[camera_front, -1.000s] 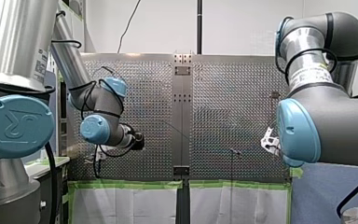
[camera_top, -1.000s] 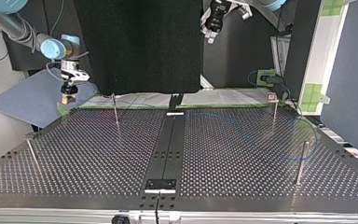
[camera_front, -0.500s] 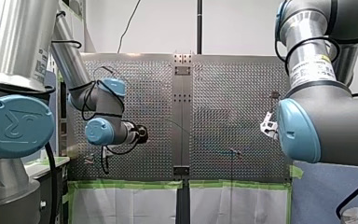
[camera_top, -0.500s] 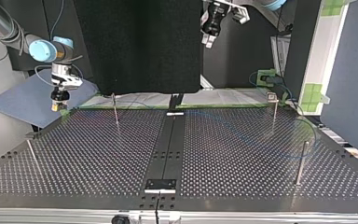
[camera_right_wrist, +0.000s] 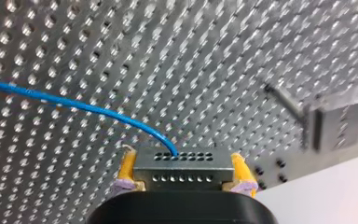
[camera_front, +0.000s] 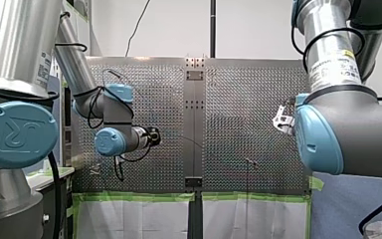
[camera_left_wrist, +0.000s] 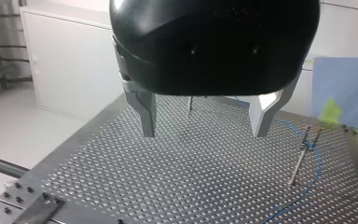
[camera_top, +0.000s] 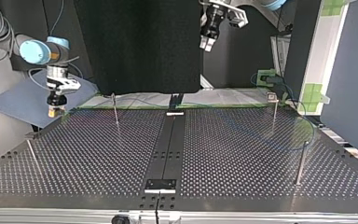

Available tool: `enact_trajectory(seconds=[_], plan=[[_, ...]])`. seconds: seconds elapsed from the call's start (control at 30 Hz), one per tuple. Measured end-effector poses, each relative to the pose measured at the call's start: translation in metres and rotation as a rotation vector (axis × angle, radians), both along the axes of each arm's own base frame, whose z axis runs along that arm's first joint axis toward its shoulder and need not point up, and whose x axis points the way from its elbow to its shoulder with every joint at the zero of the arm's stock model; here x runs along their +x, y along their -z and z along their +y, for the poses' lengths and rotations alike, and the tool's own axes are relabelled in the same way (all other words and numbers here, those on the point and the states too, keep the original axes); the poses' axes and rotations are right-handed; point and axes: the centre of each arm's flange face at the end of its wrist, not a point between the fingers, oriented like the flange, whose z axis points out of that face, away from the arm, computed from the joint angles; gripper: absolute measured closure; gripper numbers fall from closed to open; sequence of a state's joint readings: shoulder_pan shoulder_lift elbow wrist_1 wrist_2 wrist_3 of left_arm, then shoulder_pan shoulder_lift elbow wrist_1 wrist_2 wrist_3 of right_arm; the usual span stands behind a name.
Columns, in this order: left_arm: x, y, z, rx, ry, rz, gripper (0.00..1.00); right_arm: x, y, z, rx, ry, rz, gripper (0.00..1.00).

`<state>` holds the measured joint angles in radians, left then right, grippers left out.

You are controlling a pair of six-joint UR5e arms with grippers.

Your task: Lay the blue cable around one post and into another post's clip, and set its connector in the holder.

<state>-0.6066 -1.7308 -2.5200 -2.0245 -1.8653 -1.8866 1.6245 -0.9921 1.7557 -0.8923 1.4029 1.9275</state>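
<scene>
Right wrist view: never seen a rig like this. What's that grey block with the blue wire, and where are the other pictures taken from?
Two robot arms work at a perforated table. The right wrist view looks along my right claw: its yellow pads are shut on the grey connector at the end of the blue cable. The left wrist view looks along my left claw, open and empty above the table. The front view is shot from behind the arms. The top view faces them, so sides swap: my right claw is at its left. Thin posts stand on the table, and the cable lies in a loop near those at the top view's right.
</scene>
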Motion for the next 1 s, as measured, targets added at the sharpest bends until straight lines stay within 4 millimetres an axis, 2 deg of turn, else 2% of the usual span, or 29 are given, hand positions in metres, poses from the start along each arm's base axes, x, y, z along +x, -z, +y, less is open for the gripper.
enact_trajectory(seconds=[0.5,0.83,1.0], plan=[[0.002,-0.002,0.000,-0.012,-0.007,-0.012,0.00,0.014,-0.066,0.017,-0.035,-0.015,0.030,1.00],[0.004,-0.001,0.002,-0.009,-0.014,-0.008,0.00,0.011,-0.119,0.024,-0.122,-0.029,0.026,1.00],[0.004,-0.001,0.002,-0.009,-0.015,-0.007,0.00,0.008,-0.134,0.025,-0.146,-0.028,0.025,1.00]])
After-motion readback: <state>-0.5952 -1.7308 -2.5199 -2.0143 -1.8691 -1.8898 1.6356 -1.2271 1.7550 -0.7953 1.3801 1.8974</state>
